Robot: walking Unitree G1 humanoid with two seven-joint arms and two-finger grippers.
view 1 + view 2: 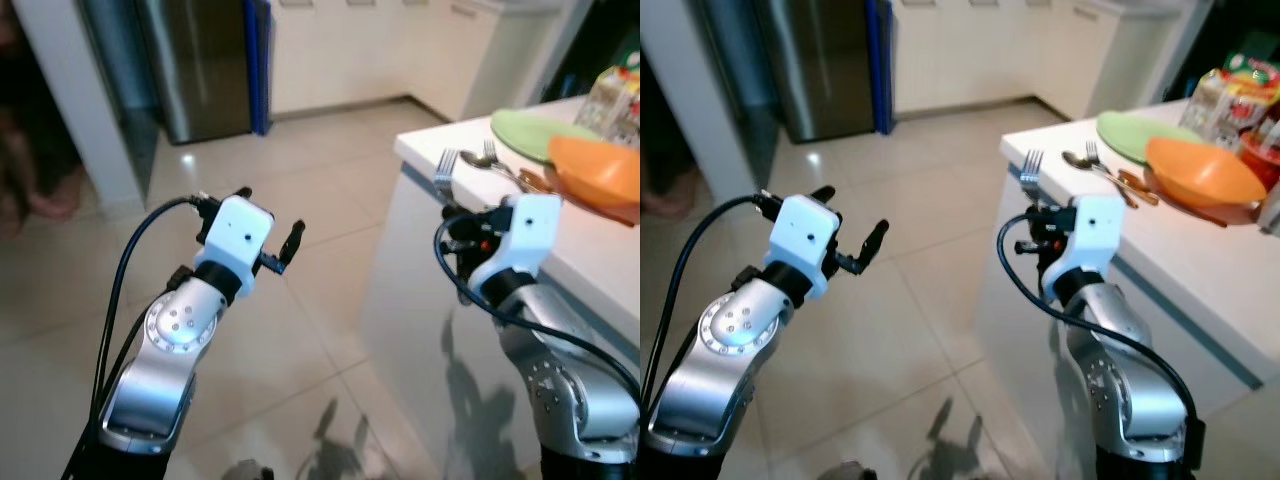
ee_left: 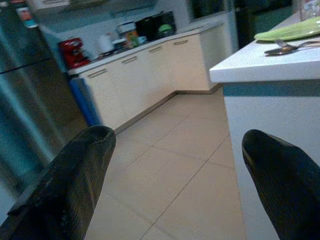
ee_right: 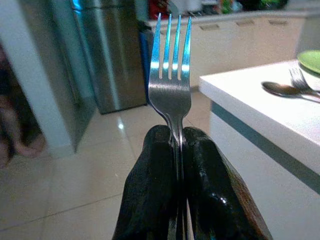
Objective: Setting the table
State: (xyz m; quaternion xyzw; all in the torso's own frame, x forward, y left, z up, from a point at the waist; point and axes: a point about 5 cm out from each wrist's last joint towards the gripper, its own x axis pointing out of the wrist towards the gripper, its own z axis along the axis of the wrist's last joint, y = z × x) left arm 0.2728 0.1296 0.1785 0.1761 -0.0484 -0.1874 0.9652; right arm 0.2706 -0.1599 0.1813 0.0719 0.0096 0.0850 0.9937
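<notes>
While raised over the floor, left claw (image 1: 268, 228): wide, holding nothing
Right claw (image 3: 178, 145): clamped on upright fork (image 3: 171, 75), near tabletop (image 1: 430, 140) corner

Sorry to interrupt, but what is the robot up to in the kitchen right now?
It is setting the table. The right gripper is shut on a fork, tines up, beside the corner of the white counter. A green plate, an orange bowl, a spoon and another fork lie there. The left gripper is open over the floor.
</notes>
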